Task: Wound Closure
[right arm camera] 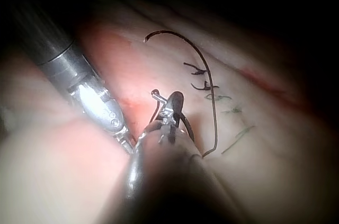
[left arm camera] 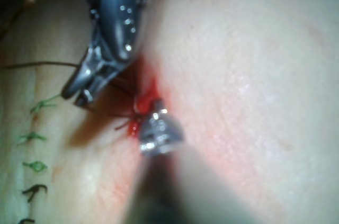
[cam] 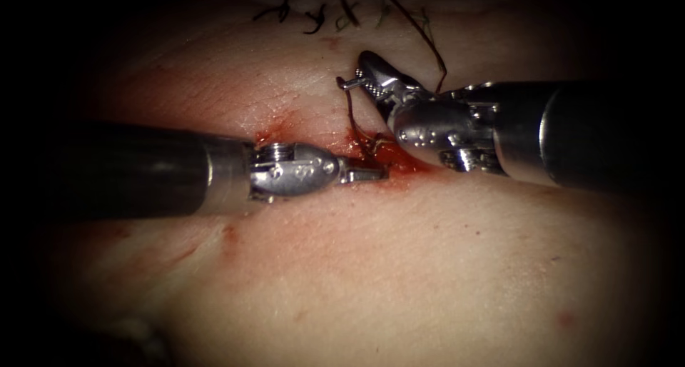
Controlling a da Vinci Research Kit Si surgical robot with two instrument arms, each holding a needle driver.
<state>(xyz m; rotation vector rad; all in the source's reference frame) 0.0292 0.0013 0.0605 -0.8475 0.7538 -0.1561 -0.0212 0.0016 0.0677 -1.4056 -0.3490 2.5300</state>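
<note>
The tissue [cam: 428, 267] has its cut [cam: 389, 156] open at mid-picture, wet with red fluid [cam: 271, 135]. My right tool [cam: 360, 78] hovers just beyond the cut, jaws shut on the needle [cam: 348, 83] near one end, so a short silver stub sticks out to the left. Dark thread [cam: 351, 117] drops from there into the cut, and another strand [cam: 421, 31] loops up behind the tool. My left tool [cam: 367, 173] comes in from the left, its jaws shut and lying flat against the cut's near edge. The right wrist view shows the right tool [right arm camera: 168, 102] with the stub [right arm camera: 155, 94].
Several tied stitches [cam: 314, 16] with dark and green ends line the closed stretch of the cut at the back. They also appear in the left wrist view as stitches [left arm camera: 37, 136] beside the right tool [left arm camera: 79, 91]. A thread loop [right arm camera: 209, 86] arcs over the stitches.
</note>
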